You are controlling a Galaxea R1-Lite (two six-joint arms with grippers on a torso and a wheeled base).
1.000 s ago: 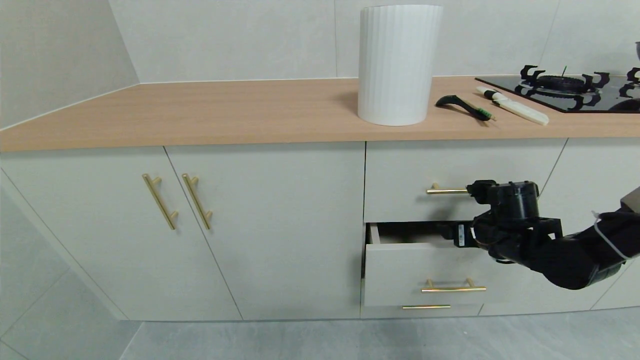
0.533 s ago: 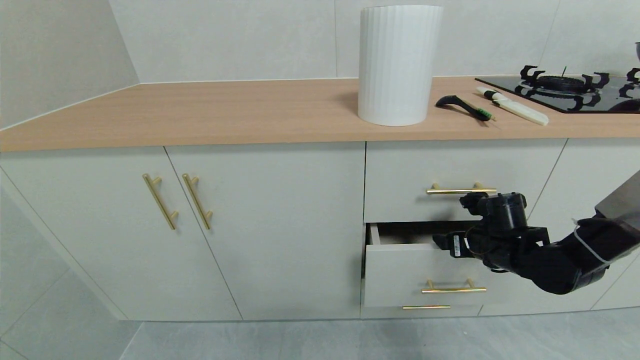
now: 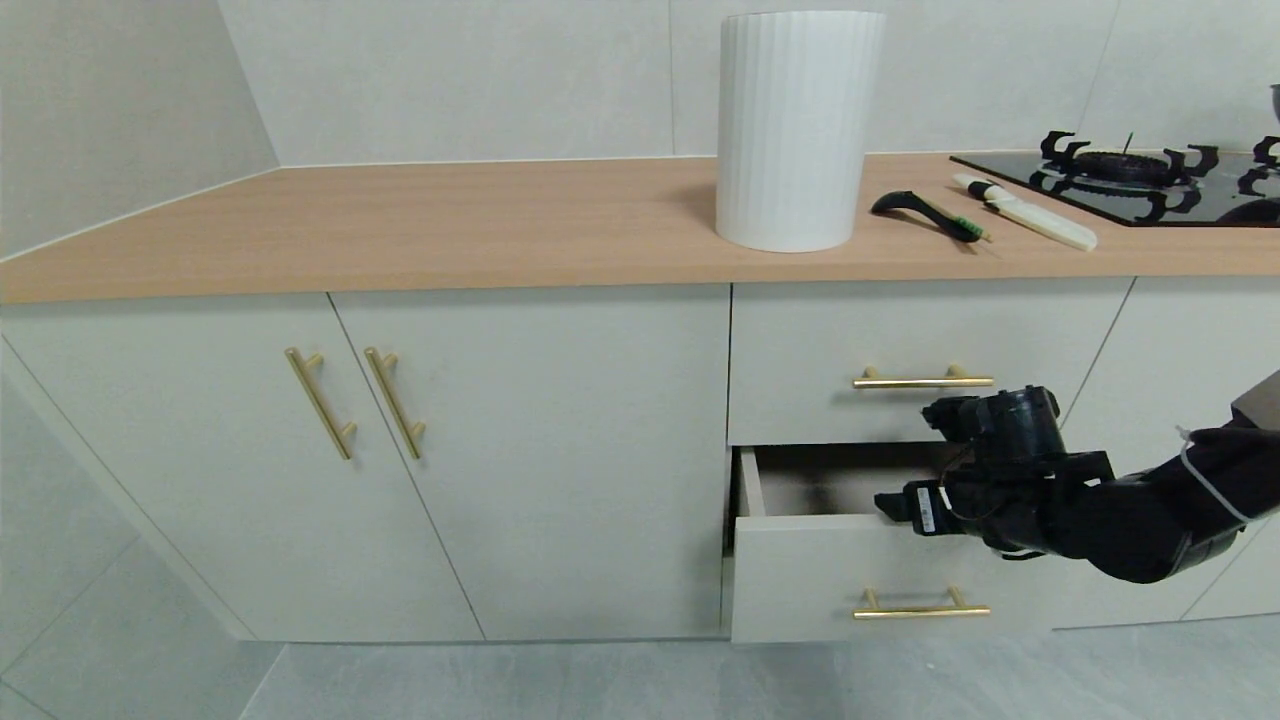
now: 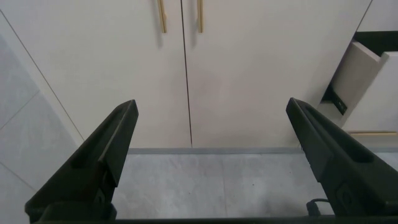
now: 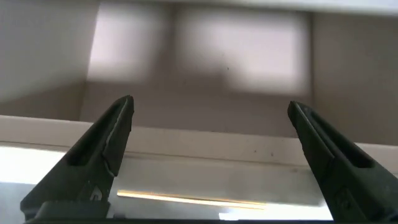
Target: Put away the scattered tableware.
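Note:
On the wooden counter lie a black-handled utensil (image 3: 925,214) and a white knife (image 3: 1025,211), side by side to the right of a tall white ribbed canister (image 3: 798,130). Below them, the middle drawer (image 3: 840,570) stands pulled out, and its inside looks bare. My right gripper (image 3: 890,504) (image 5: 210,109) is open at the top edge of the drawer front (image 5: 199,149), its fingers spread wide and holding nothing. My left gripper (image 4: 210,106) is open and low near the floor, facing the double cabinet doors (image 4: 186,68).
A black gas hob (image 3: 1130,180) sits at the counter's right end. The top drawer (image 3: 920,380) is closed above the open one. Gold bar handles (image 3: 355,402) stick out from the cabinet doors on the left. Grey tiled floor lies in front.
The right gripper dropped from beside the top drawer's handle to the middle drawer's front edge. The drawer has slid farther out, now covering the handle below it.

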